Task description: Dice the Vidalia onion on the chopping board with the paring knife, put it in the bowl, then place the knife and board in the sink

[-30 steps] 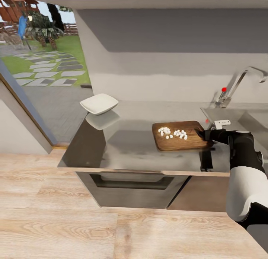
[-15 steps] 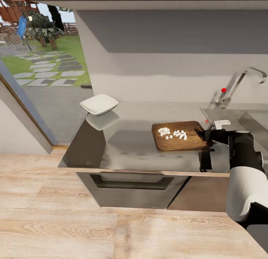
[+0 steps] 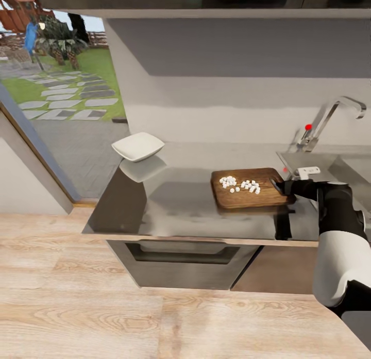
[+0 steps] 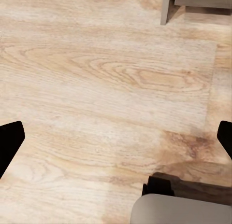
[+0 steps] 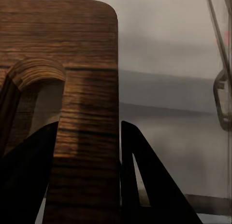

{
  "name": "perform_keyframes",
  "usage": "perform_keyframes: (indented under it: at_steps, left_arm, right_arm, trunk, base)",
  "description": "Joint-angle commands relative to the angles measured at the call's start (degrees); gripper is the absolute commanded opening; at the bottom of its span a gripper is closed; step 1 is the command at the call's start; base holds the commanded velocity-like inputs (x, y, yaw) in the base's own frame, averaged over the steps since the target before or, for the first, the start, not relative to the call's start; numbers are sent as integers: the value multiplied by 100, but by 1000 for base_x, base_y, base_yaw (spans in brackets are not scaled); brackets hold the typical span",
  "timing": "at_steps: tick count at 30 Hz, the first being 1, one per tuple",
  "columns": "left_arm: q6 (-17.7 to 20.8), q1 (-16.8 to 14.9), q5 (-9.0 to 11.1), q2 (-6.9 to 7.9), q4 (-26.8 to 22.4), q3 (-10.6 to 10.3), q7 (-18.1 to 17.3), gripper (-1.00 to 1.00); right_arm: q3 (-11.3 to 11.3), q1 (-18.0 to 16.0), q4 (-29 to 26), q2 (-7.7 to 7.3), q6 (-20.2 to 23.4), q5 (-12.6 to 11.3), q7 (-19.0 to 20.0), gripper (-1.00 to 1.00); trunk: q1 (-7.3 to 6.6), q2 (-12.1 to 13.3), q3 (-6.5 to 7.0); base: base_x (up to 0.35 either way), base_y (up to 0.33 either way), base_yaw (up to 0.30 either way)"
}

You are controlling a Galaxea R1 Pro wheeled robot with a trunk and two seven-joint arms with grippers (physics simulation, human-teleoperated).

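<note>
White diced onion [image 3: 239, 184] sits piled on the chopping board [image 3: 247, 189], whose right edge the right gripper [image 3: 281, 186] jaws pinch, so dicing looks done; bowl [image 3: 137, 145], well away, holds nothing yet, sink drop-off pending.

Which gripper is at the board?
The right gripper, closed on the board's right edge; the left gripper hangs open over the wooden floor.

Pale wood plank floor [image 3: 77, 307]; window [image 3: 51, 65] onto garden, stepping stones; grey wall [image 3: 221, 91] behind.
</note>
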Motion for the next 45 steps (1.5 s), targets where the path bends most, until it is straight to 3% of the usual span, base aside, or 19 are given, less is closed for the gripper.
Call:
perform_keyframes:
  at_steps: [1, 6, 27, 33, 40, 45]
  left_arm:
    - [-35, -11, 35, -1, 23, -10, -14, 100]
    - [-35, -11, 35, -1, 23, -10, -13, 100]
    - [-35, -11, 35, -1, 20, -10, -14, 100]
    - [-38, -11, 35, -1, 20, -10, -14, 100]
    - [-40, -10, 35, -1, 17, -10, -14, 100]
    - [-42, -12, 35, -1, 22, -10, -14, 100]
  right_arm:
    - [-62, -5, -6, 1, 62, 50, 49, -100]
    - [-260, -5, -6, 2, 299, 50, 46, -100]
    - [-252, -5, -6, 3, 308, 50, 46, -100]
    - [-250, -5, -6, 3, 308, 50, 46, -100]
    - [-250, -5, -6, 3, 308, 50, 46, -100]
    - [-246, -5, -6, 3, 308, 50, 46, -100]
  trunk:
    - [-22, 38, 14]
    - [-132, 239, 127]
    - [-593, 1081, 692]
    - [-593, 1081, 746]
    - [-747, 1362, 906]
    - [-747, 1362, 907]
  base:
    - [0, 0, 0]
    - [0, 0, 0]
    - [0, 0, 0]
    - [0, 0, 0]
    - [0, 0, 0]
    - [0, 0, 0]
